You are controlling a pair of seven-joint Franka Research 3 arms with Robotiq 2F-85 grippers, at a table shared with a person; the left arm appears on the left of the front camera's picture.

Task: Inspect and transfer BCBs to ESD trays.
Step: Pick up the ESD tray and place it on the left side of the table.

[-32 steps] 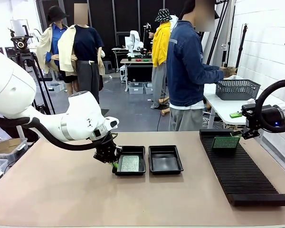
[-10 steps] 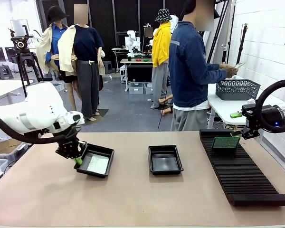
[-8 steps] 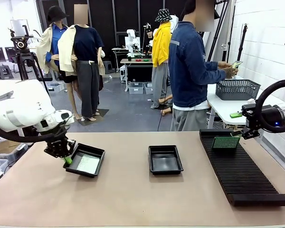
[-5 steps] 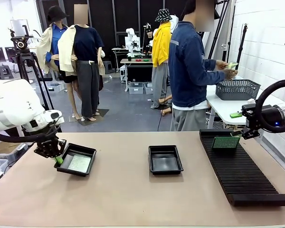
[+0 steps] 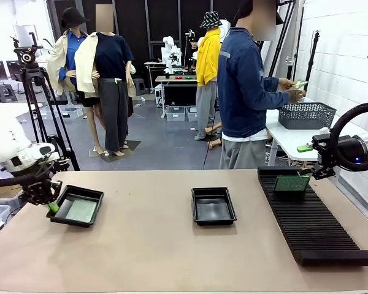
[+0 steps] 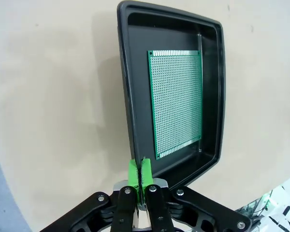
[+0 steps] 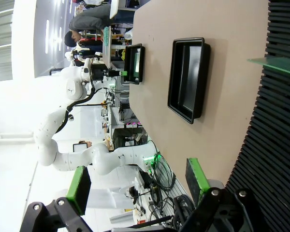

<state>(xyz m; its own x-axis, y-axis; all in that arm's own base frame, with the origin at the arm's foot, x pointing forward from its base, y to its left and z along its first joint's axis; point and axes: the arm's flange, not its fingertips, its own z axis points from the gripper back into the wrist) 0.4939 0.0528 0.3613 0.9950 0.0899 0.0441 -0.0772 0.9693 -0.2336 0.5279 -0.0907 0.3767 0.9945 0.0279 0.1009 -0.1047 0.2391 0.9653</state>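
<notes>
Left wrist view: the left gripper [image 6: 137, 179] has its green pads pressed together on the near rim of the left ESD tray [image 6: 126, 96]. A BCB [image 6: 177, 102] lies flat on the tray floor, and its hole grid is plain here. The front view adds the placing: this tray sits near the table's left edge. I cannot tell whether it is lifted.

The middle ESD tray [image 5: 213, 190] is well apart to its right. The slotted rack [image 5: 319, 236] lies on the right side, with a second BCB [image 5: 291, 183] standing on edge in a far slot.

Right wrist view: the right gripper [image 7: 137, 182] has its fingers spread wide, gripping nothing, over the rack.

A person [image 5: 242, 92] on the far side faces a side table, holding a small green board above a mesh basket [image 5: 306, 115].

Since 3.2 s ago the left tray has moved from just beside the middle tray out to the left. The right arm is unchanged.
</notes>
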